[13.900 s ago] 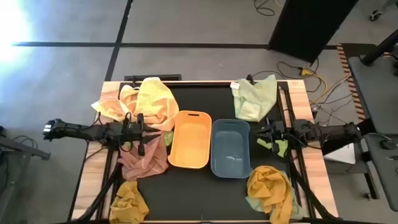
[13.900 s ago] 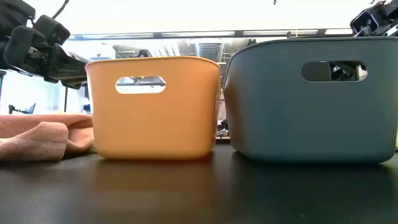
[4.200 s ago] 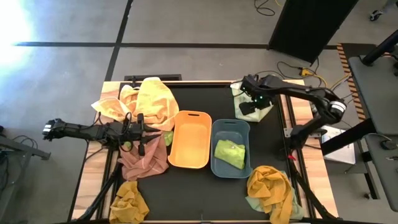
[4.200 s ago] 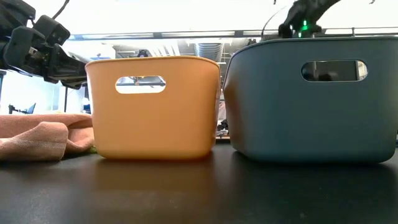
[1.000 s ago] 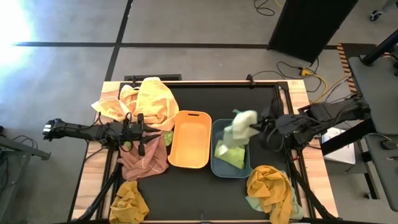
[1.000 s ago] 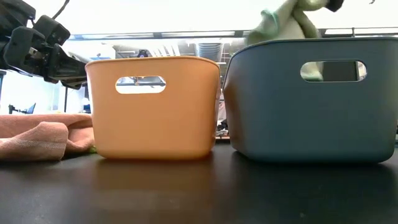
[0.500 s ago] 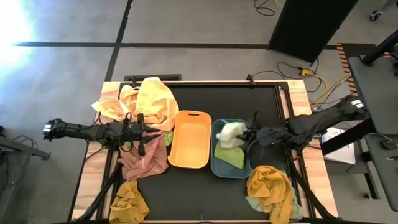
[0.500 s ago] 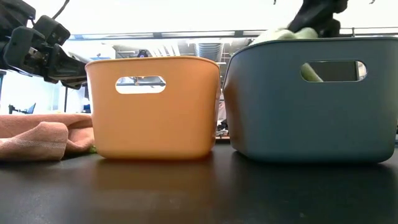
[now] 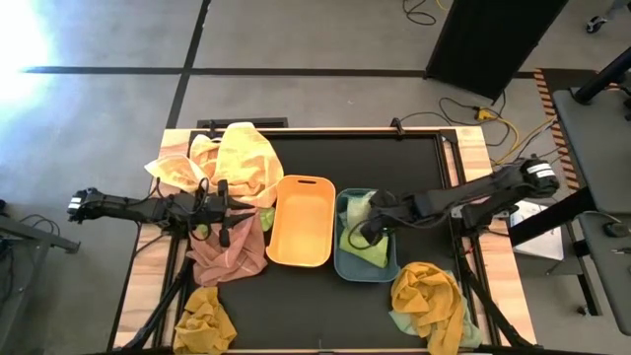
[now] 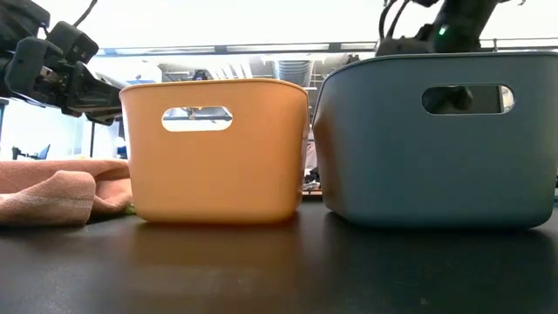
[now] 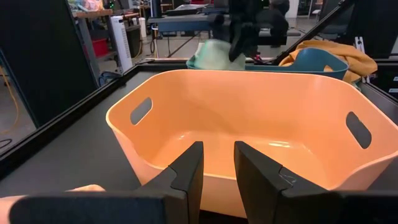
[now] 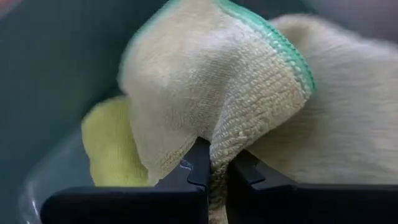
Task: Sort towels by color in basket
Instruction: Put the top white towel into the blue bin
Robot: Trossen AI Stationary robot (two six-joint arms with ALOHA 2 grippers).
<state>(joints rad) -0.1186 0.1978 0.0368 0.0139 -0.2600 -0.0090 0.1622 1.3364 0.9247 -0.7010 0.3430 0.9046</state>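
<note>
My right gripper [image 9: 363, 230] reaches down into the blue tub [image 9: 367, 279] and is shut on a pale green towel [image 9: 357, 206], which fills the right wrist view [image 12: 205, 81]. Under it a lime green towel [image 9: 369, 250] lies on the tub's floor. In the low view only the right arm [image 10: 453, 26] shows above the tub's wall [image 10: 436, 148]. My left gripper [image 9: 242, 209] waits open at the orange tub's left side, its fingers [image 11: 186, 174] level before the tub's wall [image 11: 249, 130]. My right gripper pinches a fold of the pale green towel [image 12: 214, 146] between its two fingers, near the green-stitched edge [image 12: 273, 46]. It comes slanting down from the table's right. The towel is bunched inside the blue tub, on the lime green towel [image 12: 109, 143].
The orange tub [image 9: 301, 193] stands left of the blue one. Yellow and pink towels [image 9: 229, 158] are piled at the far left, a salmon pink one [image 9: 229, 254] beside my left arm, a mustard one [image 9: 204, 320] near left, and a mustard one over a green one [image 9: 426, 296] near right.
My right gripper has moved toward the table's left and down into the blue tub, staying shut on the pale green towel. The towel, which hung above the tub's rim a second ago, now sits bunched inside the tub on the lime green towel.
</note>
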